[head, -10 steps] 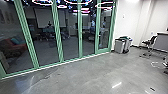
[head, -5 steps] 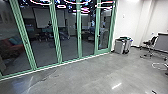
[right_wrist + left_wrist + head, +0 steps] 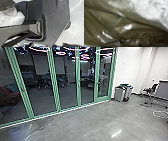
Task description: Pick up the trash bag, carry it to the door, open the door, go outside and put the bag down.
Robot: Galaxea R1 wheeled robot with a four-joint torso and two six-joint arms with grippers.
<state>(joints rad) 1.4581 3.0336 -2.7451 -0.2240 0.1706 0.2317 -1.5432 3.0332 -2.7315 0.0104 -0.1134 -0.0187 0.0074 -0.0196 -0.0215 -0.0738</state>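
The trash bag [image 3: 109,23] is very close in the left wrist view, a wrinkled, glossy olive-brown film beside a bright white crumpled part. In the right wrist view the bag [image 3: 11,18] appears as whitish crumpled plastic with a dark portion, beside the robot's body. What grips it is hidden. In the head view a green-framed glass door [image 3: 103,77] stands at the end of the glass wall, with a handle on its left side. It looks closed.
Grey bins [image 3: 120,93] stand against the white wall right of the door. A dark chair [image 3: 150,89] and a grey desk [image 3: 162,89] are farther right. Green-framed glass panels [image 3: 40,84] run along the left, with a red sofa [image 3: 10,94] seen through them.
The head camera has moved: its picture has shifted slightly, with the left glass panels' frames sliding toward the left edge. The bins and door stay at nearly the same place in it.
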